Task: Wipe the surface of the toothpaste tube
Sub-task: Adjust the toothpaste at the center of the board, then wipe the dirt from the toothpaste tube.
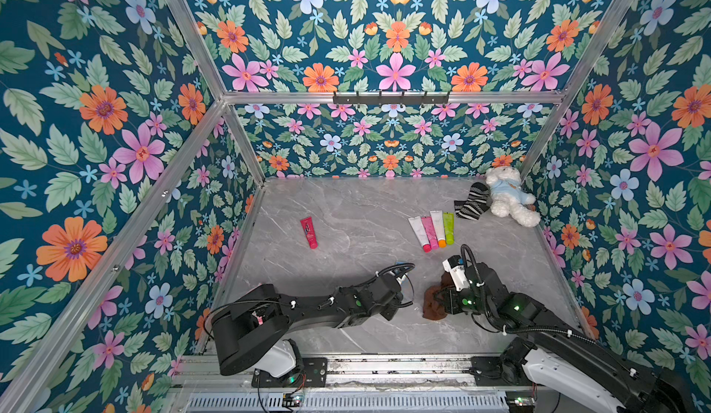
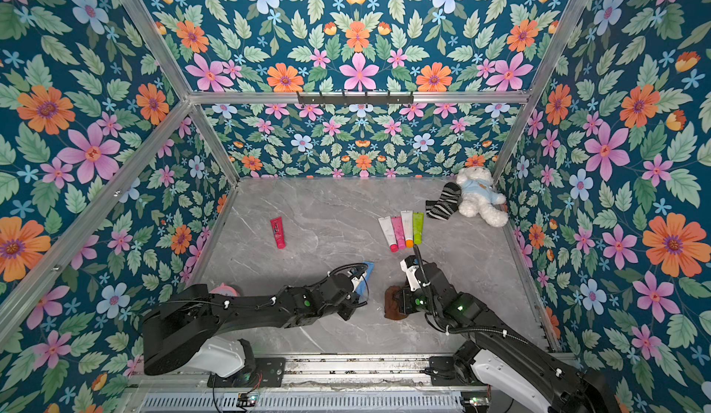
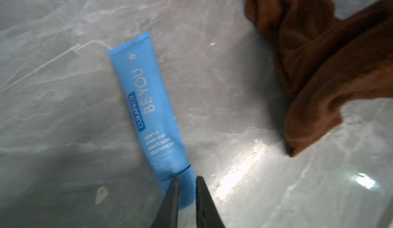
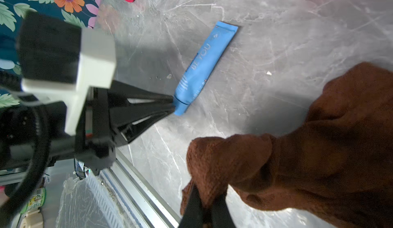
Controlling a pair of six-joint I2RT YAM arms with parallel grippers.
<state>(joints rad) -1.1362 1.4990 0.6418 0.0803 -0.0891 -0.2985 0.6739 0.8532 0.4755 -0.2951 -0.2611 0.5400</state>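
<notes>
Two grips set: left pincer (image 3: pixel 187 178) pinches the blue plastic toothpaste tube (image 3: pixel 146 101) by its cap, right pincer (image 4: pixel 209 195) clamps the brown fuzzy cloth (image 4: pixel 297 152); next, probably, rub cloth along tube

In a top view my left arm (image 2: pixel 269 303) covers nearly all of the blue tube (image 2: pixel 368 270); only a sliver of its flat end shows. In my left wrist view its cap sits partly behind my left gripper (image 3: pixel 187 193), whose fingers run off the picture's edge, and the small print is too blurred to read. The brown cloth (image 4: pixel 297 152) buries the tips of my right gripper (image 4: pixel 207 212) and is cut off by the frame. I cannot make out the pink thing (image 2: pixel 225 288) behind my left arm, near the tabletop's (image 2: pixel 346 207) near left corner.
</notes>
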